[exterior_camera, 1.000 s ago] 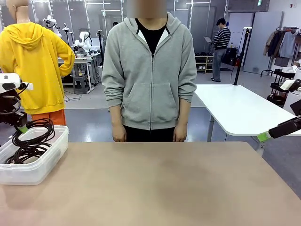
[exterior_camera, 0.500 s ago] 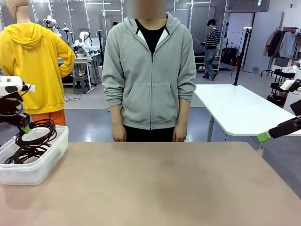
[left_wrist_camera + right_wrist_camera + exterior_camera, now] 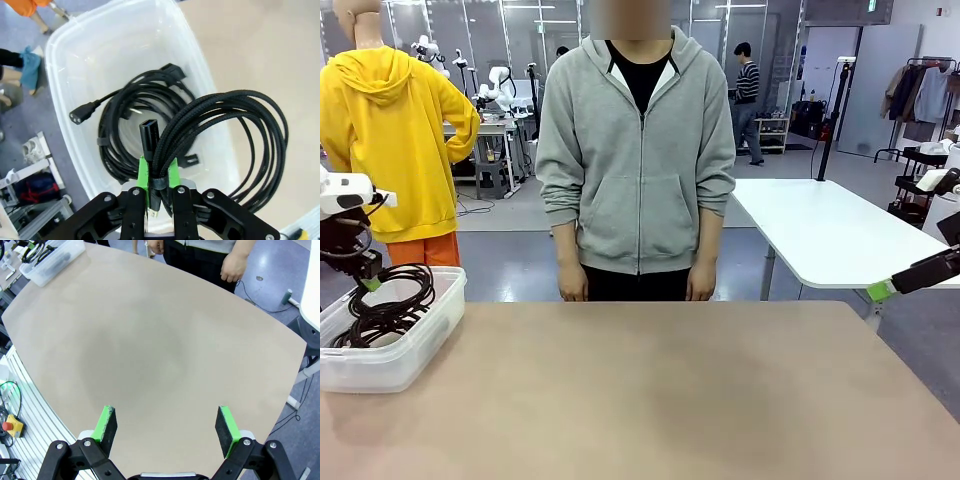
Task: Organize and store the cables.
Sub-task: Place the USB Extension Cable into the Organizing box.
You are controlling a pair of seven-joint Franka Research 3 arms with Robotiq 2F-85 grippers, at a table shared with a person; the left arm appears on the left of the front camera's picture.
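My left gripper [image 3: 158, 175] is shut on a coil of braided black cable [image 3: 235, 135], pinching it where a small tie binds it. The coil hangs over a clear plastic bin [image 3: 75, 65] and partly over its rim. Another coiled black cable [image 3: 125, 130] with plug ends lies on the bin's floor. In the front view the left gripper [image 3: 367, 283] holds the coil [image 3: 400, 290] just above the bin [image 3: 390, 360] at the table's left edge. My right gripper [image 3: 167, 427] is open and holds nothing, high above the bare tabletop; its green tip [image 3: 878, 291] pokes in at the right edge.
A person in a grey hoodie [image 3: 638, 150] stands at the far side of the table, hands [image 3: 572, 285] hanging by the edge. The tan tabletop [image 3: 660, 390] stretches wide between the bin and the right arm. A white table [image 3: 820, 230] stands behind on the right.
The left gripper, still holding the coil, has shifted slightly left and lowered it a little over the bin. The right arm has stayed in place.
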